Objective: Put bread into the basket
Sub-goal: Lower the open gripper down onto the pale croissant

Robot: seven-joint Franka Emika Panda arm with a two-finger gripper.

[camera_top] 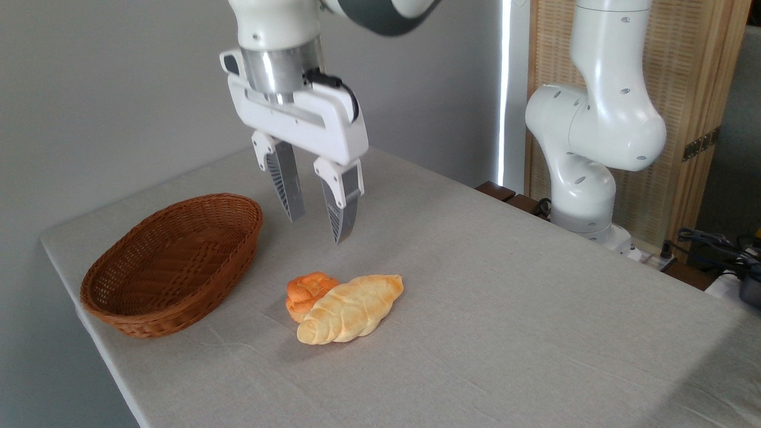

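Observation:
The bread (349, 308), a pale golden braided loaf, lies on the grey tablecloth near the middle front. To its left stands the oval reddish-brown wicker basket (172, 261), with nothing inside it. My gripper (316, 230) hangs in the air above and behind the loaf, a little to its left. Its two ribbed fingers (288, 184) point down with a gap between them and hold nothing.
A small orange bun (306, 291) sits against the loaf's left end. The arm's white base (585, 196) stands at the back right by a wooden screen. The table's left edge (89, 333) runs close beside the basket. Cables lie at the far right.

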